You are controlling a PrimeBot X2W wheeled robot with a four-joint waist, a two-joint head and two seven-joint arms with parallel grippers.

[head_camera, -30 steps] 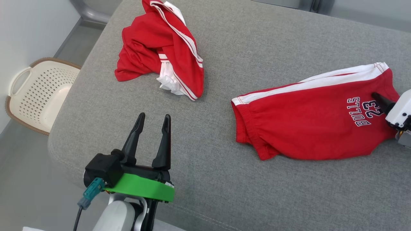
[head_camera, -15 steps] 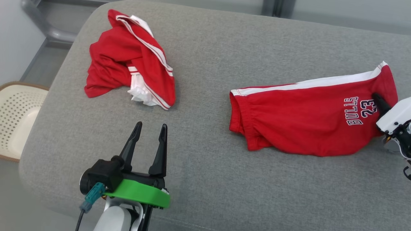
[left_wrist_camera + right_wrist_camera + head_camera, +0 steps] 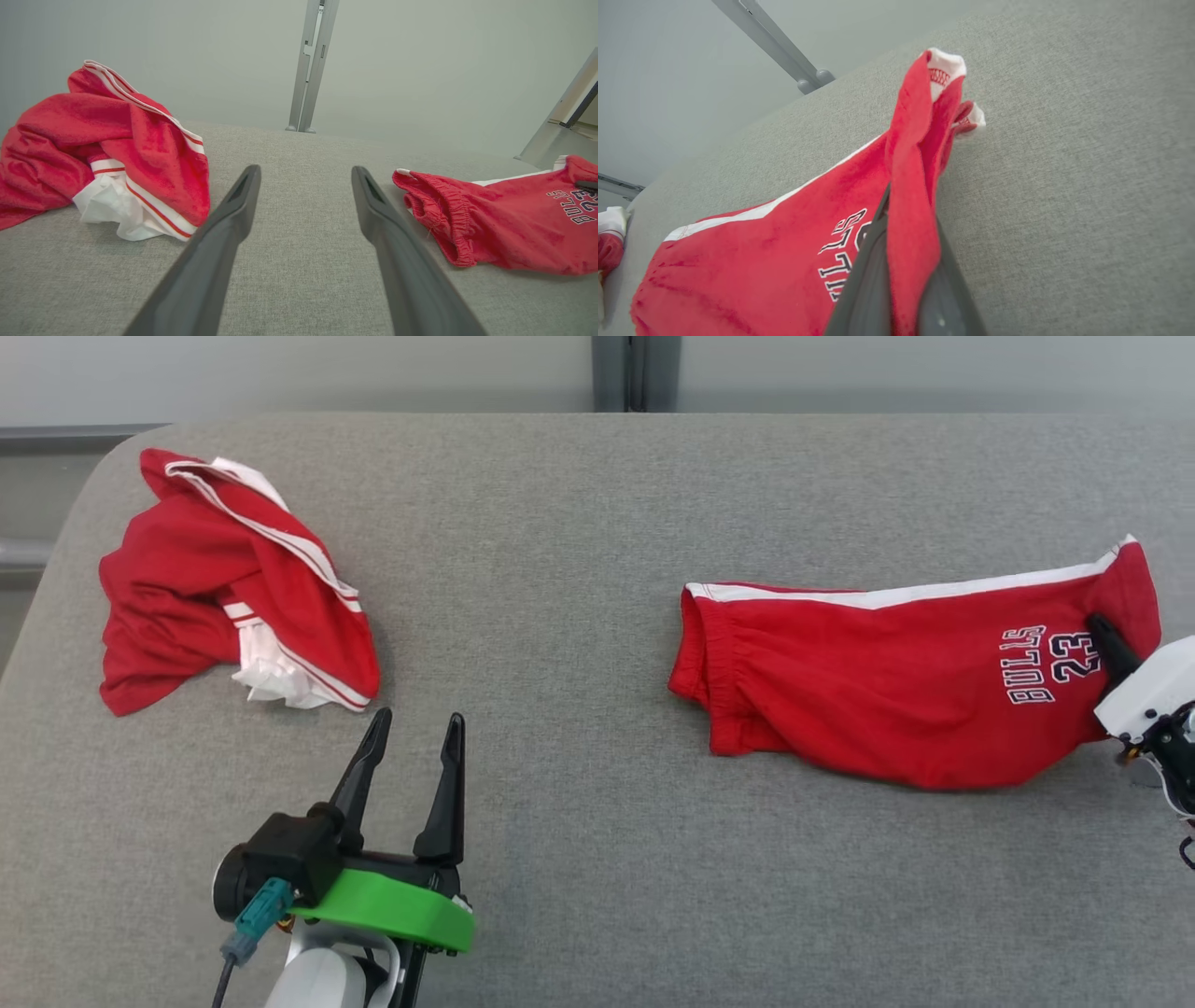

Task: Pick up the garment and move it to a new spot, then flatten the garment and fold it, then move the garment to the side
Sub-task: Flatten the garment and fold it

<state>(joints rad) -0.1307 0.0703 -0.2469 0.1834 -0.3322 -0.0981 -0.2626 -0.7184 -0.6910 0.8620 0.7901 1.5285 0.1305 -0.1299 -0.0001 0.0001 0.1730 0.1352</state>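
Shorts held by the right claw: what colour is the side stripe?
White stripe on red shorts; clearest in the head view.

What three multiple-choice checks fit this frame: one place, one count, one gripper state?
1. In the head view, where is the crumpled red-and-white garment relative to the left gripper?
A. Up and to the left, apart from it
B. Between its fingers
C. Under its wrist

2. How many garments lie on the grey surface?
A. One
B. Two
C. Three

3. What state is the right gripper in?
A. Open above the cloth
B. Shut on the red BULLS 23 shorts
C. Shut on nothing

Answers:
1 A: bare grey fabric shows between the fingertips and the crumpled garment.
2 B: there are two, the crumpled garment and the shorts.
3 B: the right wrist view shows red fabric pinched between the two fingers.
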